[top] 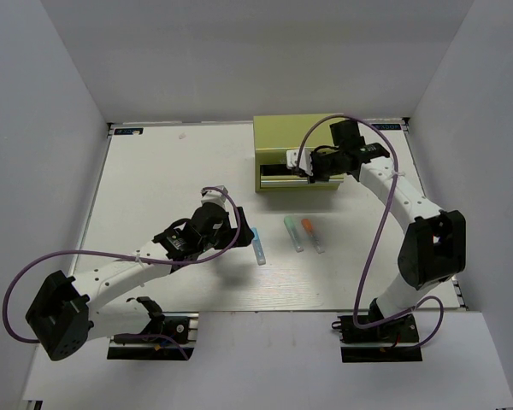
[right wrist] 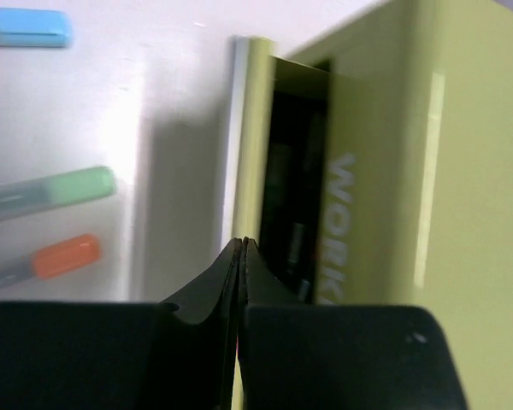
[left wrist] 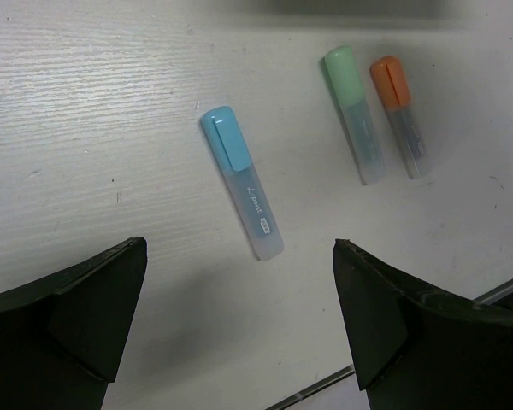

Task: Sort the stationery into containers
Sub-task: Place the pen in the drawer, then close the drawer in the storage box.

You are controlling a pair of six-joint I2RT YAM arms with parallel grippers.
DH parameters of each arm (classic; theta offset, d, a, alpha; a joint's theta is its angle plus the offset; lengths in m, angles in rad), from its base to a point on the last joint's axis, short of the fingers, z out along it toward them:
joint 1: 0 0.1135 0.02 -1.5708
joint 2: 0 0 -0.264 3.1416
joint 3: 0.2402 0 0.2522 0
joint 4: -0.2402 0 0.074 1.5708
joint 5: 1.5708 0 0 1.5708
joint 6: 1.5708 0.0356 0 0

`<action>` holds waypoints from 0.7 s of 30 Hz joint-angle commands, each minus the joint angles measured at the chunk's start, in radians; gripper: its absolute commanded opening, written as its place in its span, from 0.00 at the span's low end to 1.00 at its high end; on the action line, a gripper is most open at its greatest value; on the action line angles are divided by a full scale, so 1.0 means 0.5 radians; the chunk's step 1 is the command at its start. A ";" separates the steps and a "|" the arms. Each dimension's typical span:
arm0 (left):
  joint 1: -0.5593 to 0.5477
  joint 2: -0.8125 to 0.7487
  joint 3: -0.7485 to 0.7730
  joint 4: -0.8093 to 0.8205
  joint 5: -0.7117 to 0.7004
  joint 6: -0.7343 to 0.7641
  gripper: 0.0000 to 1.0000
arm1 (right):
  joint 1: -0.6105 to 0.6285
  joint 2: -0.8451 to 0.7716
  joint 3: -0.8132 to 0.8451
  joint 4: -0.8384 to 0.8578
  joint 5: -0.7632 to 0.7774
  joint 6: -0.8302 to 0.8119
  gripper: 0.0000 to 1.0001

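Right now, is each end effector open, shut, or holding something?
Left end effector: open, empty, above the blue marker.
Right end effector: shut, nothing visibly held.

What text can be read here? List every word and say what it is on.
"WORK": pale letters on the olive-green tool chest, the rest hidden behind the right gripper.
Blue-capped marker: small print on its barrel, starting "L po", the rest unclear.
Green-capped marker and orange-capped marker: barrel print too small to read.

White table (top: 154,171): blue marker (top: 259,250), green marker (top: 294,233), orange marker (top: 314,236), olive chest (top: 295,137).
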 commanded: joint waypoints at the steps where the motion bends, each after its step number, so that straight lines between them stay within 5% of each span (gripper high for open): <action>1: 0.013 -0.040 0.009 0.021 -0.018 0.004 1.00 | 0.002 -0.037 0.072 -0.430 -0.250 -0.325 0.00; 7: 0.013 -0.040 0.009 0.021 -0.018 0.004 1.00 | 0.033 0.123 0.146 -0.649 -0.208 -0.387 0.00; 21: 0.013 -0.040 0.027 0.021 0.000 0.004 1.00 | 0.107 0.243 0.008 0.317 0.473 0.275 0.00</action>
